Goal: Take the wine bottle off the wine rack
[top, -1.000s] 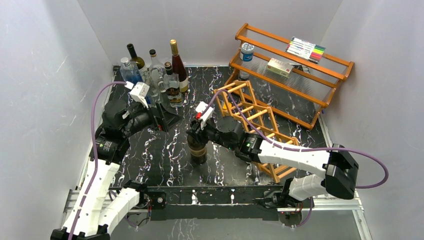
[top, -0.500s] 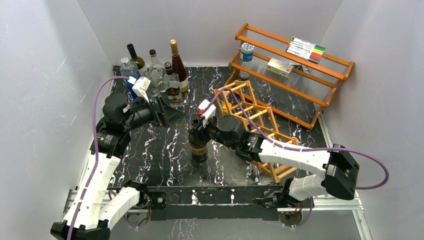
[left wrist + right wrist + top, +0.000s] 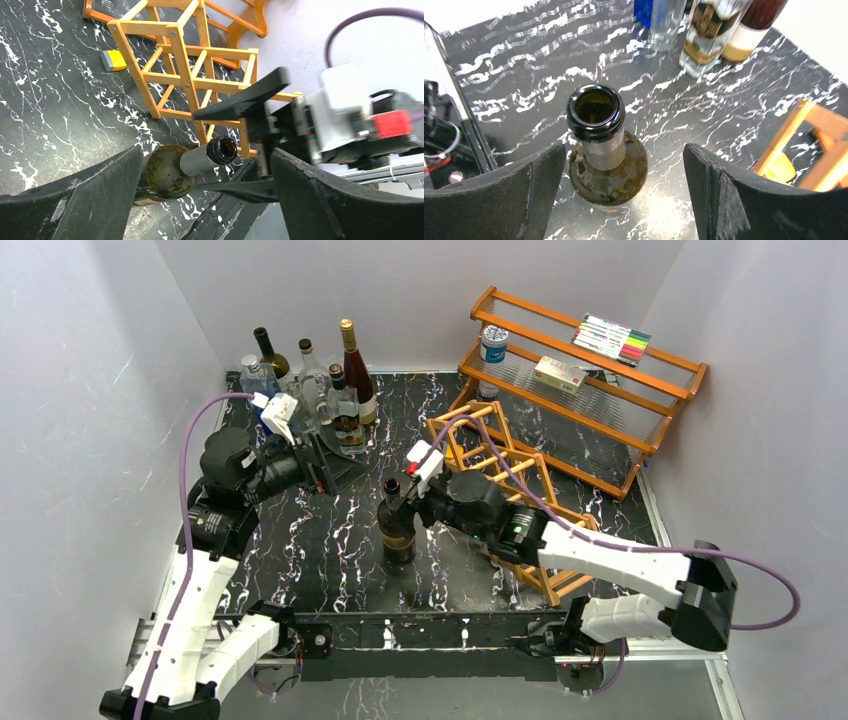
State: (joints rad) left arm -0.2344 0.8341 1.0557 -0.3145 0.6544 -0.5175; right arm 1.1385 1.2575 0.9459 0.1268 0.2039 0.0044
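Reading labels gets me nowhere: the one on the bottle [image 3: 397, 532] is a tan band too small to make out, and the dark, gold-lettered label on a clear bottle [image 3: 706, 35] farther back is blurred. The bottle is dark green glass, round-shouldered, with grey foil on its neck and an open mouth; I cannot see what is inside. It stands upright on the black, white-veined tabletop [image 3: 330, 540], just left of the rack [image 3: 210, 50], a lattice of thin orange-brown wooden bars in square cells. The right jaws stand wide on either side of its neck, touching nothing. The left jaws are wide too, holding nothing, apart from it on its left.
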